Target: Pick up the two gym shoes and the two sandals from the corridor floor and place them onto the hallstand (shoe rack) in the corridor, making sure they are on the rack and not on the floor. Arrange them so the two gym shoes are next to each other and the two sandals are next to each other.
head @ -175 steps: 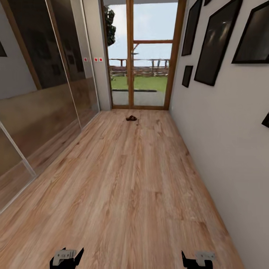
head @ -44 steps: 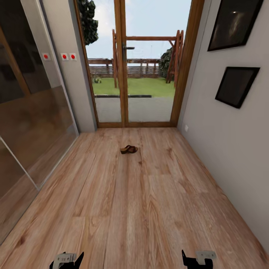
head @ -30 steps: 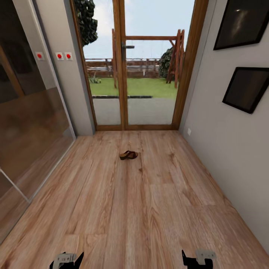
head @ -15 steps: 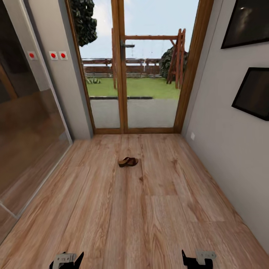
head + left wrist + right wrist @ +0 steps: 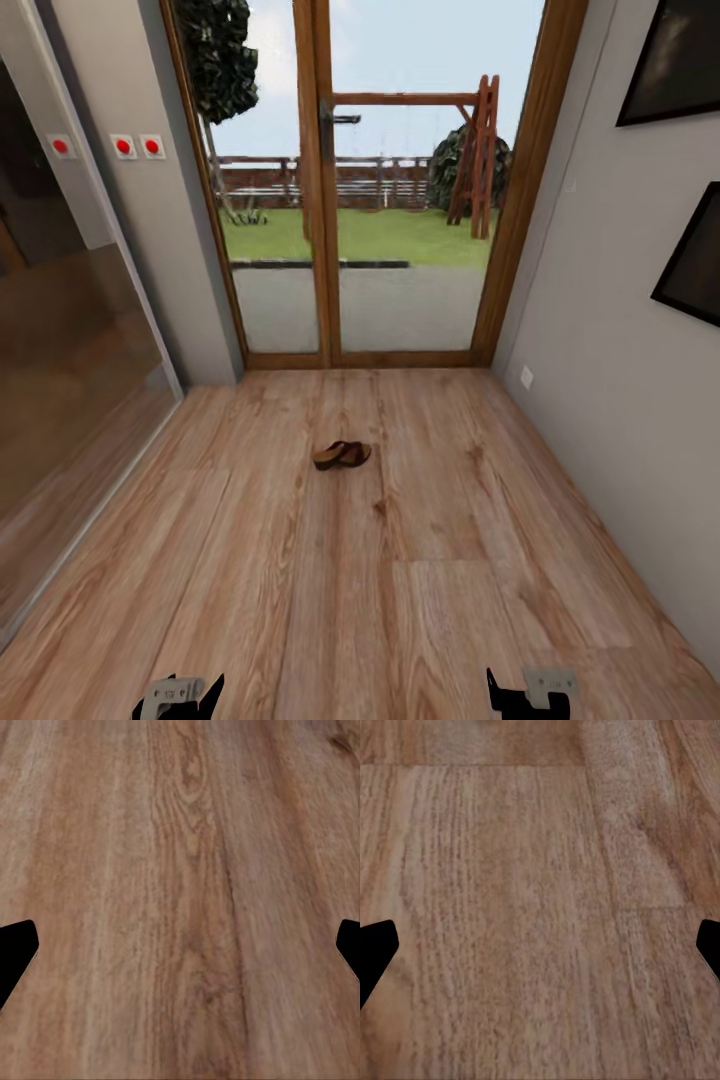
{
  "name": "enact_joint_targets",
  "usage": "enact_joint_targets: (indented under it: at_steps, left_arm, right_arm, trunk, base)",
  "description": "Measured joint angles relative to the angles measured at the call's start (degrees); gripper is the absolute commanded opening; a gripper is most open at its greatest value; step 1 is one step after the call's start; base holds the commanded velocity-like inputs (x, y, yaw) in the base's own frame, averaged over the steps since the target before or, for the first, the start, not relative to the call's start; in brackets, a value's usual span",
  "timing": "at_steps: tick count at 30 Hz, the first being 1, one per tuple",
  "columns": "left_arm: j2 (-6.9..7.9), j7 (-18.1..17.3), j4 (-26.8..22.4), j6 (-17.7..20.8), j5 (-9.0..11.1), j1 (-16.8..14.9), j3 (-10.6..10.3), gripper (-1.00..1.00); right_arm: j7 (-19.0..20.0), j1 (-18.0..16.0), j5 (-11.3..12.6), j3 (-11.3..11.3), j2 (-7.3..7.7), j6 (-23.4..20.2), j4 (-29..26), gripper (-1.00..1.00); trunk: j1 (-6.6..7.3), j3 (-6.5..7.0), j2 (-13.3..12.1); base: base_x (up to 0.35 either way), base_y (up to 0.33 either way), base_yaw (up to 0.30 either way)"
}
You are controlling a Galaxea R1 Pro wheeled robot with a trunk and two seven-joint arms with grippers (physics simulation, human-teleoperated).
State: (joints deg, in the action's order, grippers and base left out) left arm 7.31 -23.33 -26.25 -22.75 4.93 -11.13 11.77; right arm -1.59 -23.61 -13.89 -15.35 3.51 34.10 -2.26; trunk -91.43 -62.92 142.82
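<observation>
Brown sandal (image 5: 341, 455) alone mid-floor (image 5: 420, 600), well ahead, short of the glass door (image 5: 400, 200). Left gripper (image 5: 180, 949) and right gripper (image 5: 540, 949) spread wide, empty, above bare planks. Likely light, stiff-soled; best pinched across the strap.

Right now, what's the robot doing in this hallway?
It is rolling down the corridor toward a brown sandal lying on the wood floor in front of the glass door. Nothing is picked up yet. The left gripper and right gripper are both open and empty, held low over bare planks. The sandal looks nearer than a few seconds ago.
</observation>
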Motion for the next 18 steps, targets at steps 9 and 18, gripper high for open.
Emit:
enact_joint_targets:
  at_steps: [9, 18]
  left_arm:
    - [0.0, 0.0, 0.0, 0.0, 0.0, 0.0, 0.0, 1.0]
    - [0.0, 0.0, 0.0, 0.0, 0.0, 0.0, 0.0, 1.0]
  right_arm:
    - [0.0, 0.0, 0.0, -0.1, 0.0, 0.0, 0.0, 1.0]
    - [0.0, 0.0, 0.0, -0.1, 0.05, 0.0, 0.0, 1.0]
  trunk:
    - [0.0, 0.0, 0.0]
    - [0.0, 0.0, 0.0]
  base:
    - [0.34, 0.0, 0.0]
    - [0.34, 0.0, 0.0]
